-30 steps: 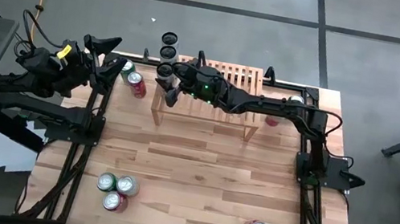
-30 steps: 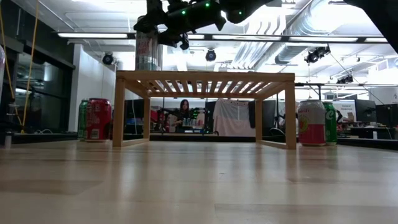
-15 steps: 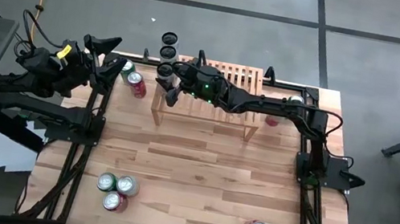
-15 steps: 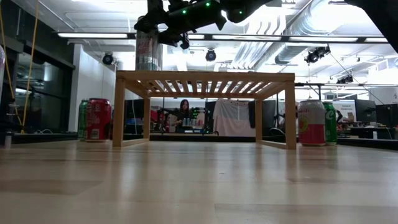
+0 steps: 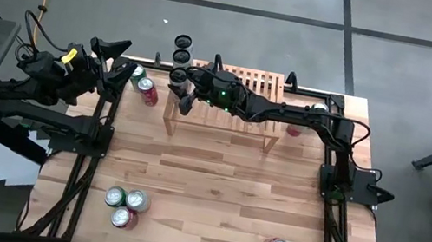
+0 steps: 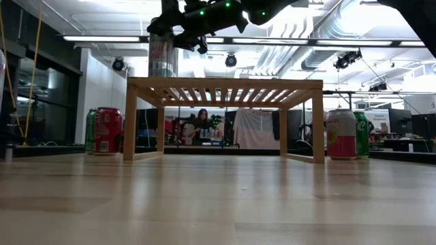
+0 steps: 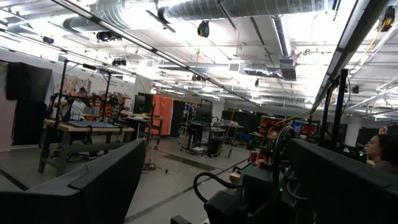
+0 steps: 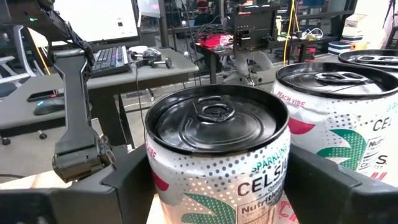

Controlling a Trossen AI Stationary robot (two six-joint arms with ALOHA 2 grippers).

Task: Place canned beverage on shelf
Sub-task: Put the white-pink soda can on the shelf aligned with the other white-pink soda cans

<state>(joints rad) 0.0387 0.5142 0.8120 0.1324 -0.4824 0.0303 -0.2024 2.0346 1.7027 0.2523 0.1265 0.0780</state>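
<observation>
The right gripper [image 5: 181, 89] reaches across the low slatted light-wood shelf [image 5: 244, 86] in the upper centre of the overhead frame, its fingers clasped around a silver, black-topped Celsius beverage can [image 8: 217, 162] at the shelf's left end. Two matching cans [image 5: 182, 49] stand in a line just above it in the frame. In the table-level view the held can [image 6: 163, 56] stands upright on the shelf top [image 6: 225, 83]. At upper left, the left gripper [image 5: 113, 51] waits with fingers spread wide, near a red can [image 5: 148, 90] and a green one.
</observation>
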